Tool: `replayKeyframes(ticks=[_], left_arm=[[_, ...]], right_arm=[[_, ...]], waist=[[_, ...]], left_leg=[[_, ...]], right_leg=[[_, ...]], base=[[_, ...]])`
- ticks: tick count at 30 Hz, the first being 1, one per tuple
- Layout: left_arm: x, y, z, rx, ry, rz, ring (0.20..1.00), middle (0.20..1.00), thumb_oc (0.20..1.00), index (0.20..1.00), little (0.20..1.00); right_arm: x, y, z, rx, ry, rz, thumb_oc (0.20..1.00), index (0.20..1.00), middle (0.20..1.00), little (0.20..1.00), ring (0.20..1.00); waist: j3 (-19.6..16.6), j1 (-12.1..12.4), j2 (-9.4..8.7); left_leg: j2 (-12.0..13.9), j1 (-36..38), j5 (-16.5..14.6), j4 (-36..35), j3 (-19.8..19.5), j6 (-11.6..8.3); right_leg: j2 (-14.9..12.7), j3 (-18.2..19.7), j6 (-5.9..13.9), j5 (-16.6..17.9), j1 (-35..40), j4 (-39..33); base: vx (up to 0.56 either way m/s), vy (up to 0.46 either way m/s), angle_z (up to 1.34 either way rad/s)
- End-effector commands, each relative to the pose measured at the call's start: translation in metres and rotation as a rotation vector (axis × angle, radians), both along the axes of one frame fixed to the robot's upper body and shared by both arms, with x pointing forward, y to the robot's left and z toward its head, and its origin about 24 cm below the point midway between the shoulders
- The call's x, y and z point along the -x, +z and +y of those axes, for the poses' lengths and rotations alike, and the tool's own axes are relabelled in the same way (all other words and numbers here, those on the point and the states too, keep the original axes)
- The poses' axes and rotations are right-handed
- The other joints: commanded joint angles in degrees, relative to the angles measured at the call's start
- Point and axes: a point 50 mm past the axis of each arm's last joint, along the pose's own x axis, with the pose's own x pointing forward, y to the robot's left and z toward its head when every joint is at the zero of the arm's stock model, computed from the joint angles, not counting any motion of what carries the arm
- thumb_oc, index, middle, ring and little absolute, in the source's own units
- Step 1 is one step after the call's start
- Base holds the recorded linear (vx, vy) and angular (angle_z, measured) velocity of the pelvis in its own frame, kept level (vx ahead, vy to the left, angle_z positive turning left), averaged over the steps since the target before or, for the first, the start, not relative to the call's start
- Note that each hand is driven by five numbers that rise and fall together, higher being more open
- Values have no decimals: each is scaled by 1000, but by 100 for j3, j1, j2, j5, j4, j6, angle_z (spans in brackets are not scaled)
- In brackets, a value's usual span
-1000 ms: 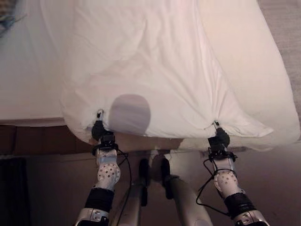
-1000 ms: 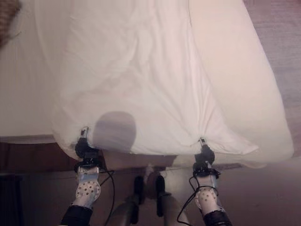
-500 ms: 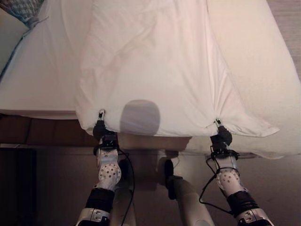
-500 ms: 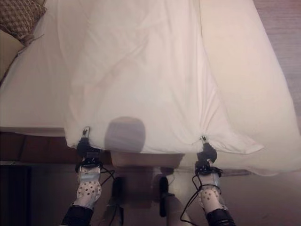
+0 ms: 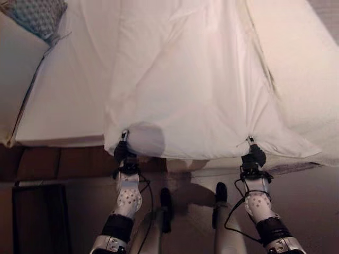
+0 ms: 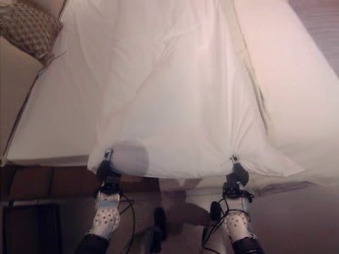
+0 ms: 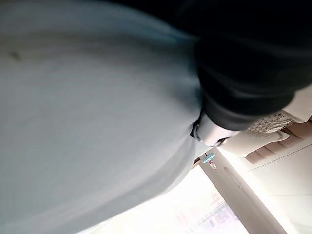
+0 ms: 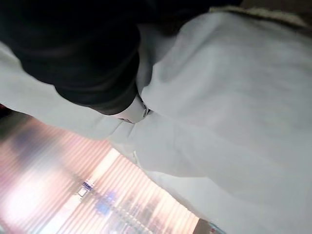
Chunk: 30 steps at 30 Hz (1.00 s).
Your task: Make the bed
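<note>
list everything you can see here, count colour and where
duvet: 1, white, spread along the middle of the bed, its near edge pulled over the foot end
mattress: 1, white sheet on it, lying under the duvet and bare on both sides of it
cushion: 1, patterned grey-green, off the bed's far left corner
bed base: 1, brown, below the mattress's near left edge
floor: brown, in front of the bed
left hand: 1, dark cover, pinching the duvet's near edge on the left
right hand: 1, dark cover, pinching the duvet's near edge on the right
</note>
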Motion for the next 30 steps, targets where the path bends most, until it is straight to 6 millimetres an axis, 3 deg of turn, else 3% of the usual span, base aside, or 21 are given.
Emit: replayKeyframes(ticks=[1,4,6,8,11,13,17,18,20,23,25,26,28,30], left_arm=[[2,33,20,-122,73,-138,200,200,200,200,200],[0,32,12,-99,68,-124,200,200,200,200,200],[3,25,7,-74,58,-96,200,200,200,200,200],[4,22,6,-43,68,-93,200,200,200,200,200],[5,17,0,-36,47,-71,200,200,200,200,200],[6,11,-3,-16,38,-52,200,200,200,200,200],[8,7,-3,33,47,-34,200,200,200,200,200],[9,12,3,1,67,-45,200,200,200,200,200],[10,18,11,-15,103,-64,200,200,200,200,200],[8,25,16,-19,135,-87,200,200,200,200,200],[7,29,19,-34,135,-101,200,200,200,200,200],[6,29,19,-34,135,-102,200,200,200,200,200],[2,37,21,-70,127,-126,200,200,200,200,200],[-8,42,12,-89,92,-120,200,200,200,200,200]], right_arm=[[13,-3,-1,30,14,-44,200,200,200,200,200],[15,-4,-4,32,10,-43,200,200,200,200,200],[19,-9,-9,32,-1,-15,200,200,200,200,200],[19,-10,-12,45,1,-8,200,200,200,200,200],[21,-14,-20,61,-12,18,200,200,200,200,200],[23,-16,-22,73,-9,34,200,200,200,200,200],[22,-16,-23,74,-17,41,200,200,200,200,200],[20,-14,-23,83,-17,35,200,200,200,200,200],[17,-10,-24,91,-26,23,200,200,200,200,200],[14,-6,-26,98,-45,16,200,200,200,200,200],[14,-4,-29,120,-56,17,200,200,200,200,200],[13,-4,-29,120,-56,17,200,200,200,200,200],[11,1,-29,137,-63,3,200,200,200,200,200],[11,3,-30,133,-80,-5,200,200,200,200,200]], waist=[[-136,-71,-204],[-206,-70,-167],[-294,-93,-66],[-271,-88,-40],[-155,-107,-8],[-173,-89,-17],[-264,-72,-21],[-290,-5,-17],[-232,74,-82],[-218,69,-44],[-198,101,28],[-196,104,28],[-136,119,90],[-129,-31,86]], left_leg=[[-404,219,164,-549,-516,-289],[-580,243,218,-662,-552,-262],[-591,163,195,-460,-555,-299],[-515,53,118,33,-364,-480],[-275,-459,488,1176,-194,-900],[-307,-589,475,1295,-228,-882],[-47,-493,424,514,-417,-651],[195,-270,664,-285,-962,-600],[567,-289,1027,-680,-1550,-664],[1114,-257,1330,-1246,-1421,-799],[1301,-132,1460,-1628,-1310,-898],[1304,-116,1472,-1654,-1305,-899],[1301,-203,1492,-1603,-1245,-983],[1112,-428,1213,-1186,-822,-975]], right_leg=[[814,104,-49,422,406,-934],[985,33,-136,489,363,-1067],[814,51,-197,453,622,-1308],[696,-38,-209,483,794,-1403],[560,-136,-350,385,1105,-1496],[496,-144,-385,383,1186,-1553],[450,-68,-339,293,1167,-1508],[535,43,-352,174,1075,-1339],[536,211,-372,50,898,-1029],[401,254,-302,-107,685,-765],[324,275,-212,-159,619,-674],[325,277,-213,-161,620,-671],[82,339,-13,12,511,-748],[-483,331,258,308,649,-1109]], base=[[34,41,19],[23,-6,0],[21,-62,-6],[-8,-136,6],[-18,-139,40],[10,-67,45],[59,35,-2],[64,104,0],[45,158,-10],[40,277,-39],[47,337,-13],[13,493,-8],[5,646,-5],[51,664,2]])
